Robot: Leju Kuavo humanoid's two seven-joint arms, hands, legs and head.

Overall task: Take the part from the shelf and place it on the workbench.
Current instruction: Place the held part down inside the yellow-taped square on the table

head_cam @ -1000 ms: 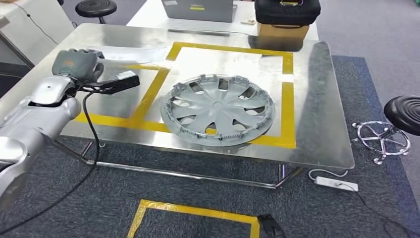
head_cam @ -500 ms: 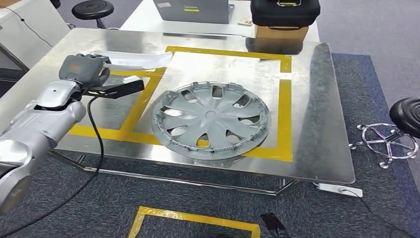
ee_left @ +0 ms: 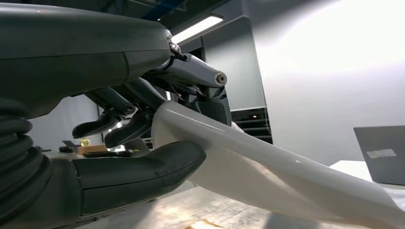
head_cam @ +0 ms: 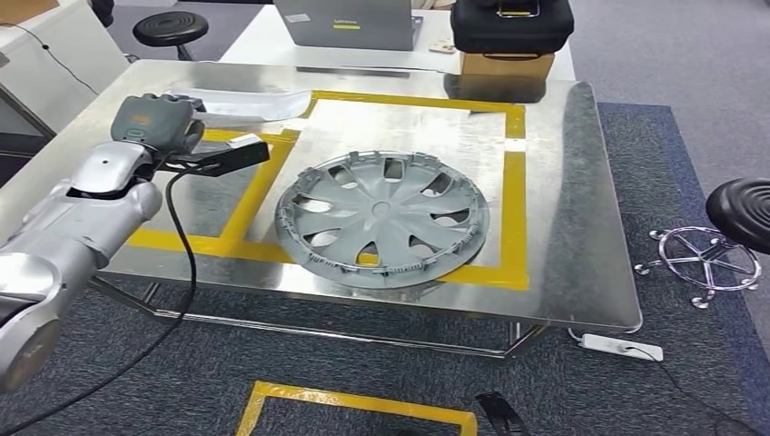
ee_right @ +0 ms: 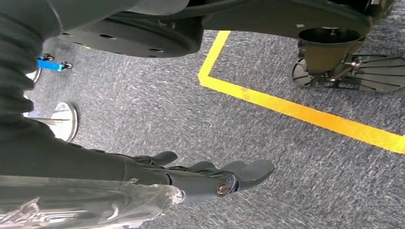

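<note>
White panel part point(ee_left: 267, 176) is gripped in the left hand point(head_cam: 154, 123), held low over the steel workbench point(head_cam: 581, 182) beside a hubcap point(head_cam: 383, 220). Remaining: set down, release. Right hand point(ee_right: 210, 179) hangs empty, fingers extended.

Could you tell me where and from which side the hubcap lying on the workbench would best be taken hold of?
Probably at the near rim of the hubcap: it lies flat and that edge sits close to the front edge of the workbench. Come from the front, fingers curling under the clipped rim or through a spoke opening.
</note>
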